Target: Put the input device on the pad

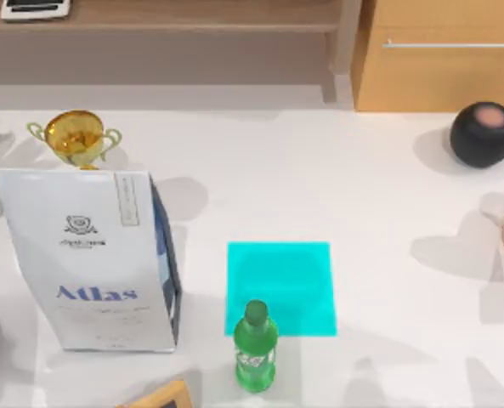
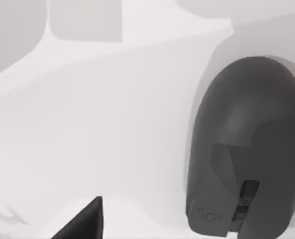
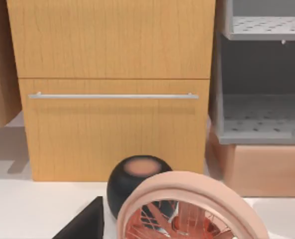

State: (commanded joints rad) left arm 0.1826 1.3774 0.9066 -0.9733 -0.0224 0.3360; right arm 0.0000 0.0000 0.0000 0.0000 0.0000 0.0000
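Your left arm's wrist camera looks down on the dark mouse (image 2: 244, 154), lying on the white table well left of the cyan pad (image 1: 280, 287); likely light, rigid and slick, so pinch its flanks; claw state can't be told.

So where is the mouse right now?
The dark grey mouse lies on the white table in the left wrist view, not on the cyan pad.

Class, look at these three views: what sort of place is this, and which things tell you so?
Probably a home or office desk, rendered in simulation: a white table with a computer mouse, a cyan pad, and a wooden drawer cabinet behind.
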